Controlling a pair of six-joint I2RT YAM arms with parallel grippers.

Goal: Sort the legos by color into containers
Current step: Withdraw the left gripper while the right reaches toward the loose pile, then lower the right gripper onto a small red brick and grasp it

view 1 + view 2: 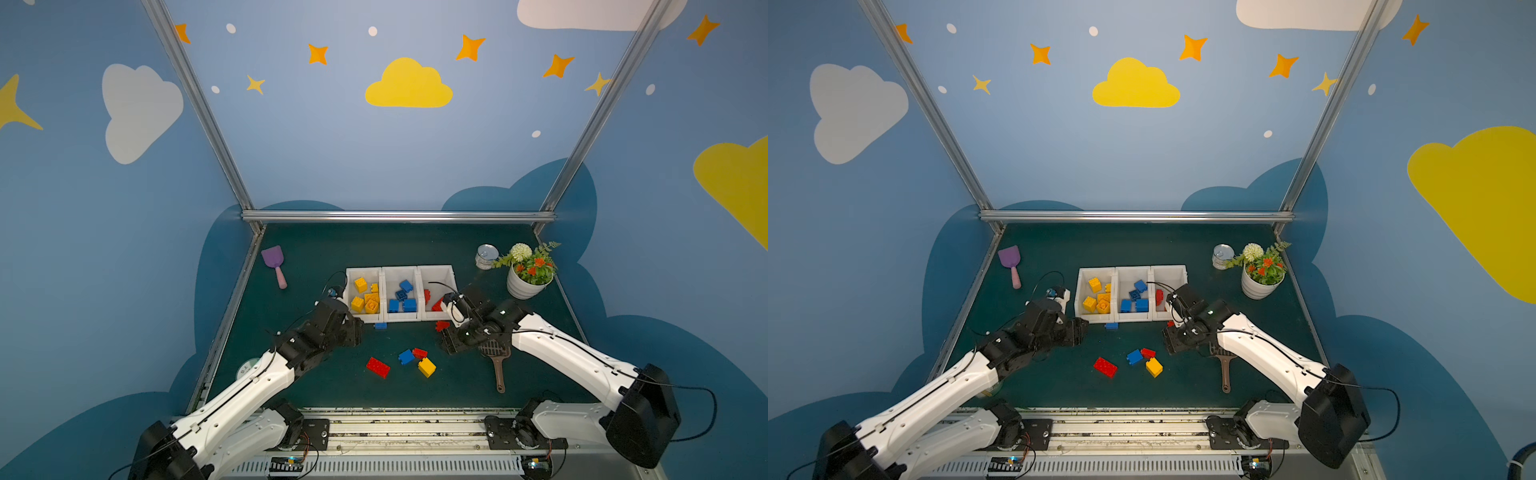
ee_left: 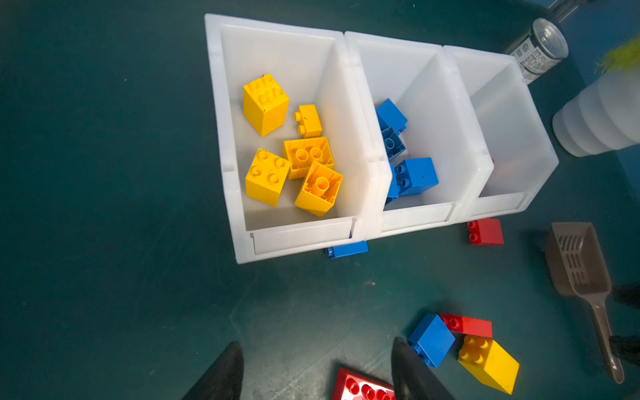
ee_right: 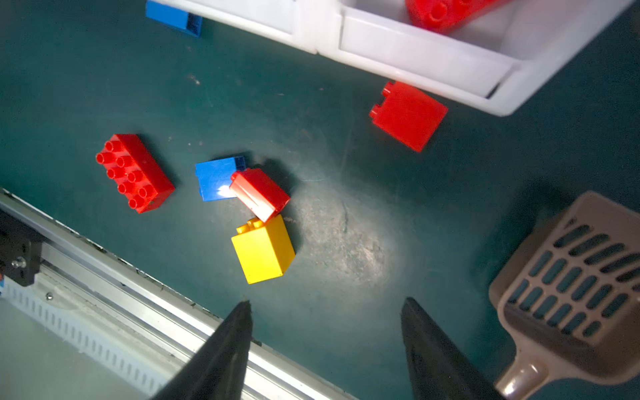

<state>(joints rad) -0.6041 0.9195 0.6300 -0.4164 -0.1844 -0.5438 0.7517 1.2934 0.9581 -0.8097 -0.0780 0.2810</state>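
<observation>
Sorting looks about two-thirds done: of three joined white plastic bins [image 2: 356, 104], left bin [image 2: 301, 239] holds five yellow studded bricks [image 2: 266, 176], middle bin [image 2: 415, 216] about four blue bricks [image 2: 415, 175], right bin [image 1: 436, 274] at least two red bricks [image 1: 427, 295], partly hidden. Six loose on the green tabletop [image 2: 104, 207]: thin blue brick [image 2: 346, 249] against the bins' near wall, square red brick [image 3: 408, 116] beside the right bin, nearer a red oblong brick [image 3: 135, 171] and a touching blue-red-yellow cluster [image 3: 259, 194]. Left pincer [image 2: 317, 341] and right pincer [image 3: 327, 301] gape wide, empty.

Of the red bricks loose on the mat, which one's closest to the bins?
The red brick at the front of the right-hand bin; the other two lie farther out.
</observation>
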